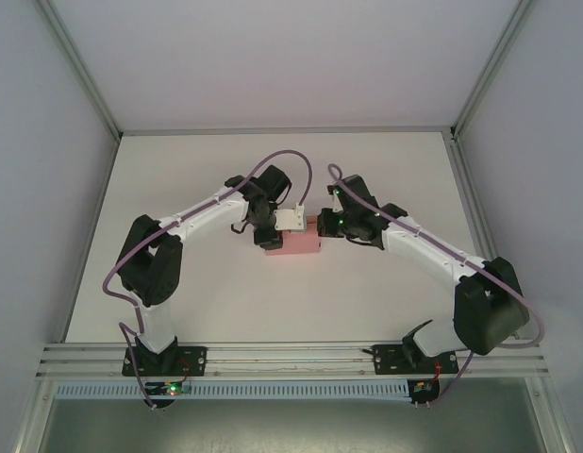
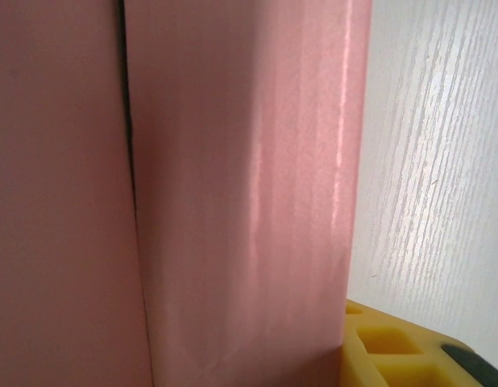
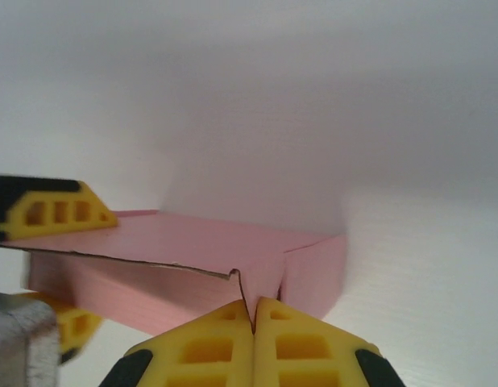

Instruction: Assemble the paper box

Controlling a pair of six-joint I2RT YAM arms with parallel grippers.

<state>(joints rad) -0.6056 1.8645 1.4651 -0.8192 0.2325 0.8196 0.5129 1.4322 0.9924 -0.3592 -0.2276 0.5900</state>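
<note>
Desk: the white desk (image 1: 252, 168) is matt with a faint grain.
Box: the paper box (image 1: 293, 241) is thin pink card with a slight sheen. It is low and rectangular and sits mid-desk between my arms, long axis left to right.
Left pincer: my left pincer (image 1: 273, 234) clamps the box's left end, with a yellow cut-out pad (image 3: 56, 214) on either face.
Right pincer: my right pincer (image 3: 253, 343) is closed, seemingly pinching a thin card edge at the right end.
Relation: the box lies between both pincers and both touch it. One seam (image 2: 128, 161) looks not fully closed.
</note>
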